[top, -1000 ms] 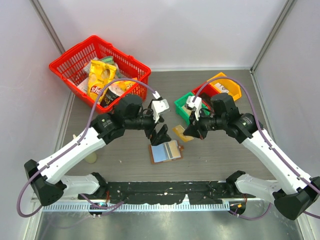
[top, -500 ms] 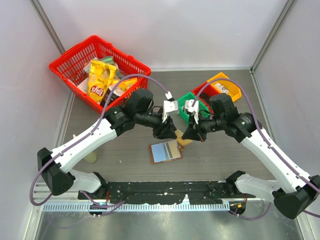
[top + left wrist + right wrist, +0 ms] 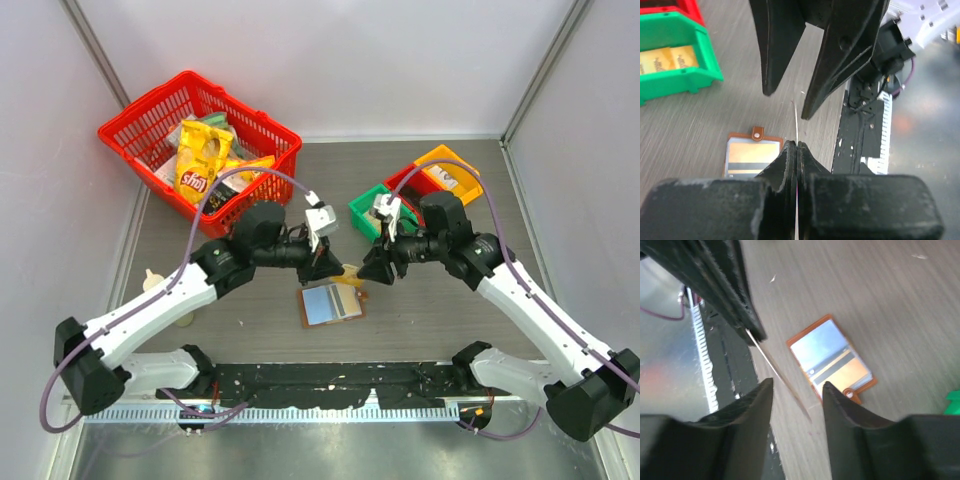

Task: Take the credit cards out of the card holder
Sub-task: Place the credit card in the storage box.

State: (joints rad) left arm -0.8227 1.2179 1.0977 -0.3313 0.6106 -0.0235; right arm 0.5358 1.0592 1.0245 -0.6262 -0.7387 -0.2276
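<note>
The card holder (image 3: 331, 303) lies open and flat on the table, brown-edged with pale blue inner faces. A tan card with a dark stripe shows in one panel (image 3: 844, 366). Above and to the right of it, my left gripper (image 3: 332, 265) is shut on a thin tan credit card (image 3: 352, 273). That card appears edge-on in the left wrist view (image 3: 796, 117) and slanted in the right wrist view (image 3: 780, 375). My right gripper (image 3: 374, 268) stands open. Its fingers (image 3: 760, 405) straddle the card's free end without touching it.
A red basket (image 3: 258, 122) with yellow snack bags stands at the back left. Green (image 3: 362, 212), red (image 3: 410, 180) and orange (image 3: 455, 168) bins stand at the back right. Tan cards lie in the green bin (image 3: 670, 75). A black rail (image 3: 330, 385) runs along the near edge.
My left gripper came in to the card that the right gripper held and shut on it. The right gripper has opened off the card.
</note>
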